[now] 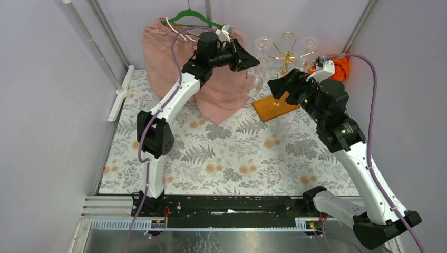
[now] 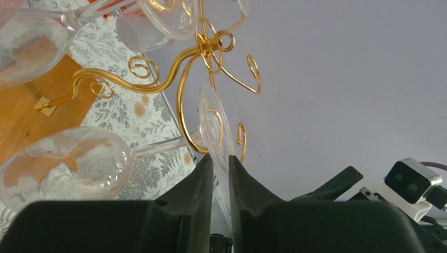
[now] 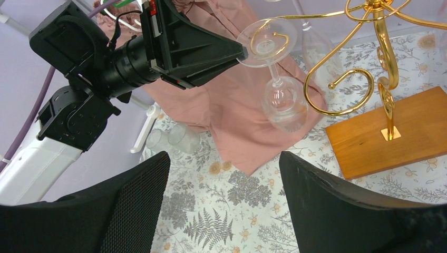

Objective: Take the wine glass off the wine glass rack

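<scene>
The wine glass rack (image 1: 287, 52) is gold wire with curled arms on an orange-brown wooden base (image 1: 274, 107), at the back right. A clear wine glass (image 2: 68, 163) hangs upside down from a left arm of it, its round foot (image 2: 215, 126) resting in a gold curl. My left gripper (image 2: 220, 158) is closing on the rim of that foot, one fingertip to each side. In the right wrist view those tips are at the foot's (image 3: 266, 42) left edge, above the bowl (image 3: 284, 103). My right gripper (image 3: 224, 158) stands open and empty, just in front of the rack.
A pink cloth (image 1: 221, 89) on a green hanger (image 1: 197, 18) hangs behind the left arm. Other glasses (image 2: 26, 42) hang on the rack. An orange object (image 1: 341, 67) lies at the back right. Clear cups (image 3: 174, 138) and a white bar (image 1: 120, 92) are at the left edge.
</scene>
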Action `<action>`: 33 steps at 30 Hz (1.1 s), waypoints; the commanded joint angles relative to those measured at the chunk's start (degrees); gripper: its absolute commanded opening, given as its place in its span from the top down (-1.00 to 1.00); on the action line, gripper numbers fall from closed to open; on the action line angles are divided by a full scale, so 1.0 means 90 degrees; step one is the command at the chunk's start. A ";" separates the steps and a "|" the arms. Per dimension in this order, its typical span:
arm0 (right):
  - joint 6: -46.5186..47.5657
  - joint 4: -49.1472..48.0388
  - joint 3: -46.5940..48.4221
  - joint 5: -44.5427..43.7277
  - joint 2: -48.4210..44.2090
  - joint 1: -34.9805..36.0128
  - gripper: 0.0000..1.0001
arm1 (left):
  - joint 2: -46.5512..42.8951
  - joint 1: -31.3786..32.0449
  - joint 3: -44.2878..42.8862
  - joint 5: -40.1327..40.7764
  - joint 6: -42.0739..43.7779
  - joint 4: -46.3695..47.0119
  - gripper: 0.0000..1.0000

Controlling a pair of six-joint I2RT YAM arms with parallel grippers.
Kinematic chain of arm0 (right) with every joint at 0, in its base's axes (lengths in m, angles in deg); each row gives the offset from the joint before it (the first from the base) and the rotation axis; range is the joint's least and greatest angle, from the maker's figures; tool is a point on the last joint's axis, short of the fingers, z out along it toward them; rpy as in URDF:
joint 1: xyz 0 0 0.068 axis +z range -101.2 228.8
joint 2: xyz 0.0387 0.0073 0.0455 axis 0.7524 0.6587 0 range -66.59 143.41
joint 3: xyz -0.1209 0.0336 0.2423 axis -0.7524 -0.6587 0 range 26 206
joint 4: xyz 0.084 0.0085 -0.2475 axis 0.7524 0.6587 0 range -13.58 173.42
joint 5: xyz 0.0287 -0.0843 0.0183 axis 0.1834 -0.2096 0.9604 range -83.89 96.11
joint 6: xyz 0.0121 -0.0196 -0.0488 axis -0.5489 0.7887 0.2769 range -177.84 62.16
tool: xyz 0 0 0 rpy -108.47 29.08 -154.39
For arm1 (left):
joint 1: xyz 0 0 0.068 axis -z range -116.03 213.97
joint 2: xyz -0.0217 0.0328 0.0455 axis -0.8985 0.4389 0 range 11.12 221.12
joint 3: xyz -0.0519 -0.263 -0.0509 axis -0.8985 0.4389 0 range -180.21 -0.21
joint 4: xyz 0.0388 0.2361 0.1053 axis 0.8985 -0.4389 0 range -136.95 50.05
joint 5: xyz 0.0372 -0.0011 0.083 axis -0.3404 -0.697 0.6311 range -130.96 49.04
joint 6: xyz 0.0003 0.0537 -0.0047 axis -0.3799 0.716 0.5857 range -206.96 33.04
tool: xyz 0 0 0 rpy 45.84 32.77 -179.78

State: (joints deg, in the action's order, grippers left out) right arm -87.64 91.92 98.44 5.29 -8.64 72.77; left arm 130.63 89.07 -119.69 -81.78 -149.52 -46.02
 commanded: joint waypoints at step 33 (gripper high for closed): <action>-0.0362 -0.0683 -0.0132 0.0564 0.0129 0.0022 -0.66 | -0.0318 -0.0366 0.1206 -0.0247 -0.3873 0.2246 1.00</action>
State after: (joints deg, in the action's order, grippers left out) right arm -89.94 89.00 97.79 8.81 -8.09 72.77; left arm 129.43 87.04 -110.66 -84.53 -174.96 -34.65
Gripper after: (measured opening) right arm 0.833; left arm 0.033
